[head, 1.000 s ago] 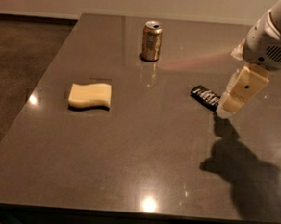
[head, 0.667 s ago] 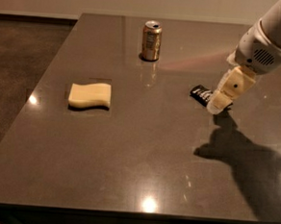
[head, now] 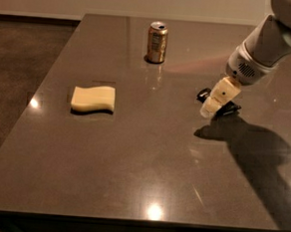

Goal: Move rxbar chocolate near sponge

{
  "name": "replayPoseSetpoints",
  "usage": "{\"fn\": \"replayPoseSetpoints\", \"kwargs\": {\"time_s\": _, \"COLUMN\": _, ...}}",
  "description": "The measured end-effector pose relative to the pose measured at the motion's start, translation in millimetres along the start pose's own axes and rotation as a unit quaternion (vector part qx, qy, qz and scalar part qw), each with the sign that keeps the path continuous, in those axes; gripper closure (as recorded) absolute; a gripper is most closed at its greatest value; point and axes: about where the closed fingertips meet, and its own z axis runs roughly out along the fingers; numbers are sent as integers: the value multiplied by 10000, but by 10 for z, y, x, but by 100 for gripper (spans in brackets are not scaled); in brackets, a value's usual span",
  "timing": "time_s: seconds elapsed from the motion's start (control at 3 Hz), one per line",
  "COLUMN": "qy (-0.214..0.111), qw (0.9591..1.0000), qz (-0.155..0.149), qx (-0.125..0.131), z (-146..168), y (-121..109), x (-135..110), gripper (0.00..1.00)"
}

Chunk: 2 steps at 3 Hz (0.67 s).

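The rxbar chocolate (head: 204,95) is a small black wrapped bar lying flat on the dark table, right of centre. Most of it is hidden behind my gripper (head: 212,103), which reaches down from the upper right and sits right over the bar's middle, low by the table top. Only the bar's two ends show on either side of the gripper. The sponge (head: 92,99) is a pale yellow wavy-edged block lying flat on the left part of the table, well apart from the bar and the gripper.
A gold-brown soda can (head: 157,42) stands upright at the back centre of the table (head: 141,177). The table's left edge runs past the sponge, with the floor beyond. My arm's shadow falls on the right side.
My gripper has moved left and down, from beside the bar's right end to over its middle. The bar, sponge and can have not moved.
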Motion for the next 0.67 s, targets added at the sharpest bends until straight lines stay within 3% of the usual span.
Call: {"fn": "replayPoseSetpoints", "kwargs": {"time_s": 0.67, "qy": 234, "qw": 9997, "qz": 60, "qx": 54, "z": 294, "y": -259, "x": 69, "gripper": 0}}
